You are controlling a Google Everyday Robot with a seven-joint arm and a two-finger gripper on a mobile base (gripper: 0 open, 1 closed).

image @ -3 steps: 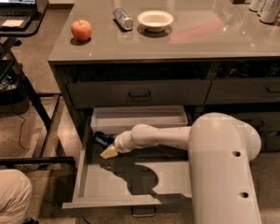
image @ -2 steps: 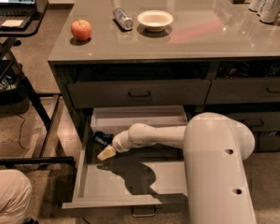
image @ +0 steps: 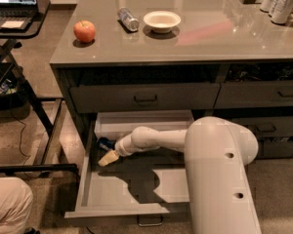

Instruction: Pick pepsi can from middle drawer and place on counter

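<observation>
One white robot arm (image: 156,138) reaches into the wide grey middle drawer (image: 117,209). Its cream-tipped gripper (image: 107,158) sits just at six o'clock of the small dark-blue pepsi can (image: 105,144). Its grip cannot be told.

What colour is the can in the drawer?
Dark blue, camera view: pepsi can beside the claw inside the middle drawer.

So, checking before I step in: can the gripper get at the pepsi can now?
Probably yes: the drawer is open, the gripper is inside at its left end, and the pepsi can lies just behind it, nothing between.
</observation>
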